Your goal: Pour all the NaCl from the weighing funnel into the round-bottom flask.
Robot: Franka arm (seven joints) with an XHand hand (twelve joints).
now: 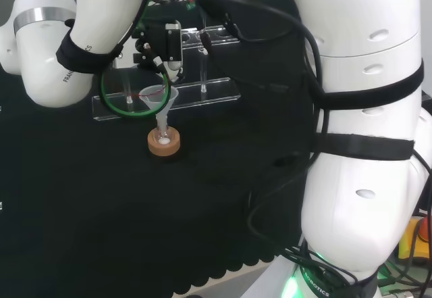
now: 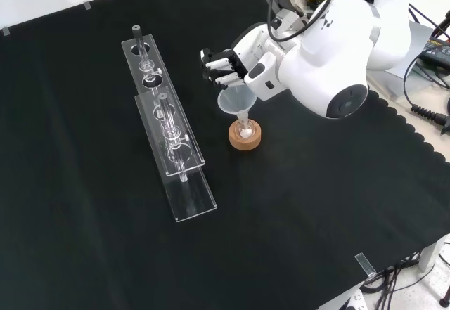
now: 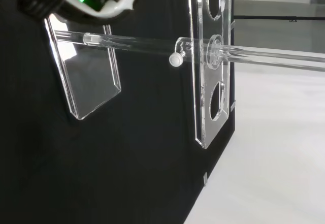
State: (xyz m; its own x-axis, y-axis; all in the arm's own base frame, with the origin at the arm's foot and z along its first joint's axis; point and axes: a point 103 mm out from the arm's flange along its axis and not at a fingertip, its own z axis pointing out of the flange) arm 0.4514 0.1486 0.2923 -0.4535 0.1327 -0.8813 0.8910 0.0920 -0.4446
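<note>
clear conical funnel (image 2: 234, 102) seated stem-down in the neck of the round-bottom flask (image 2: 245, 133) — long axis near upright, mouth upward. white powder lies in the flask's bulb. the flask rests on a round cork ring (image 2: 245, 139) on the black cloth (image 2: 316, 204). the hand (image 2: 223, 66), fingers curled, hovers beside the funnel's rim; whether it grips anything cannot be told. a clear acrylic rack (image 2: 172, 141) holds glass tubes.
</note>
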